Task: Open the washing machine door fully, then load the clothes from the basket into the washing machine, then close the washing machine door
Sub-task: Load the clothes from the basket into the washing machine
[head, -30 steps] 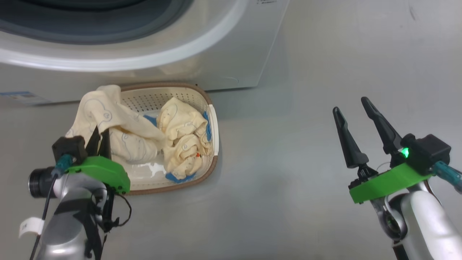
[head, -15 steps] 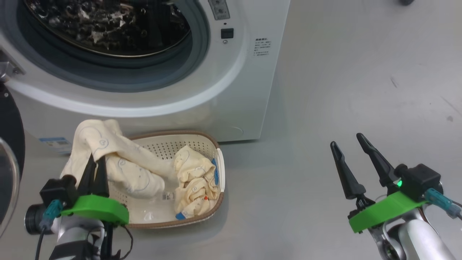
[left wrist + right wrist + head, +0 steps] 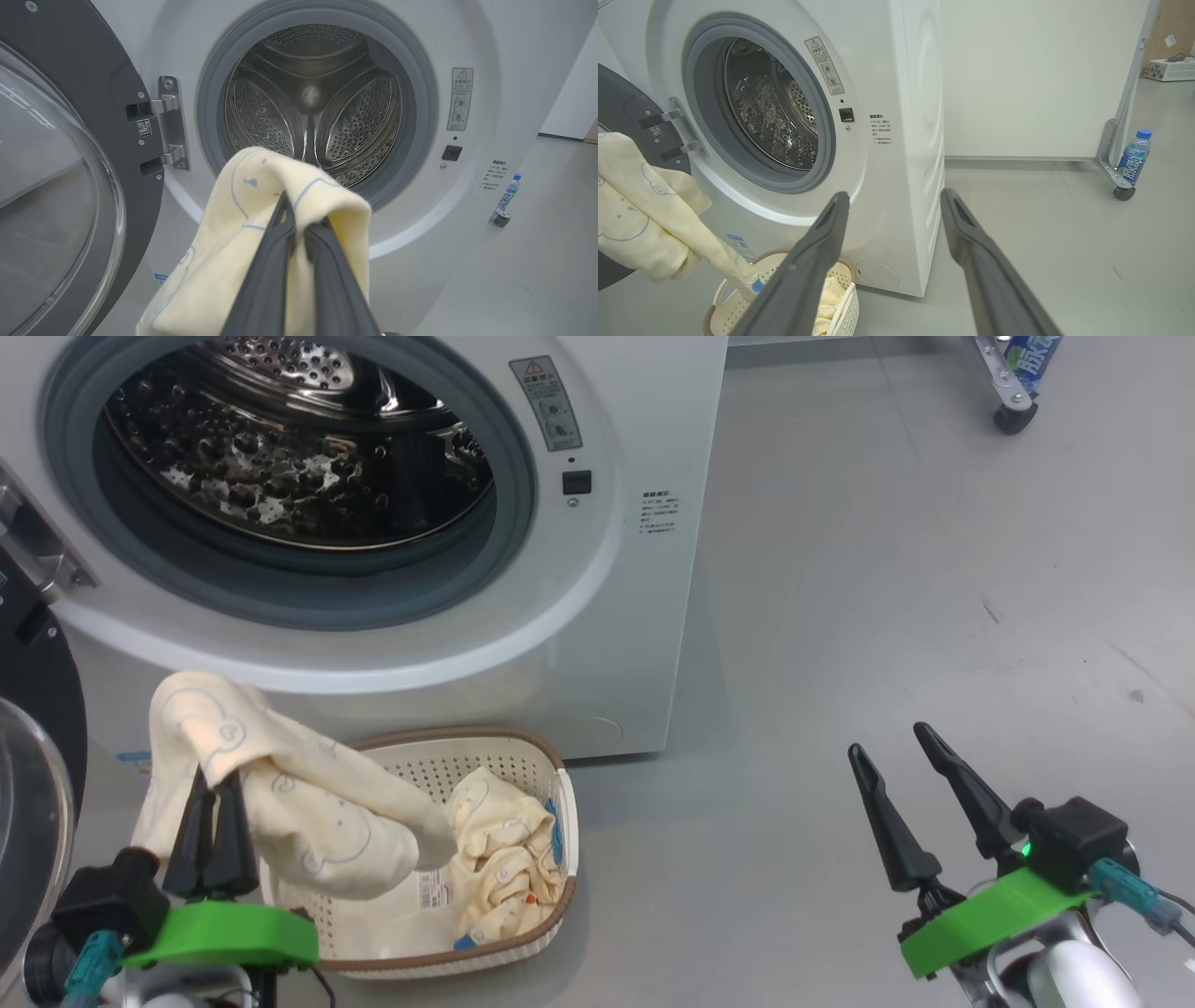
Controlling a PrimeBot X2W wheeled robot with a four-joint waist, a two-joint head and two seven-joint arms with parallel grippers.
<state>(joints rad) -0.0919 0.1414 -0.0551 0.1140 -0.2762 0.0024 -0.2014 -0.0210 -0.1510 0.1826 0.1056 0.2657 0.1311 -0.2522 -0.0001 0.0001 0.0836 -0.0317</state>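
Observation:
My left gripper [image 3: 213,782] is shut on a cream-yellow garment [image 3: 280,812] of the clothes, lifted above the left end of the basket [image 3: 523,742]. The cloth drapes over the fingertips, and its tail hangs into the basket. A second bunched garment [image 3: 499,840] lies at the basket's right end. In the left wrist view the held garment [image 3: 252,196] hangs in front of the washing machine's steel drum [image 3: 313,102]. The washing machine door [image 3: 93,93] stands swung open at the left. My right gripper [image 3: 887,739] is open and holds nothing, over the floor to the right of the washing machine [image 3: 635,616].
The basket stands on the grey floor [image 3: 887,569] against the machine's front. A water bottle [image 3: 1134,156] stands by a metal leg with a caster [image 3: 1122,191] at the far right. A white wall panel [image 3: 1017,70] runs behind.
The head camera has tilted up, bringing the drum into view. My left gripper has raised the garment higher out of the basket. The right gripper keeps its open stance.

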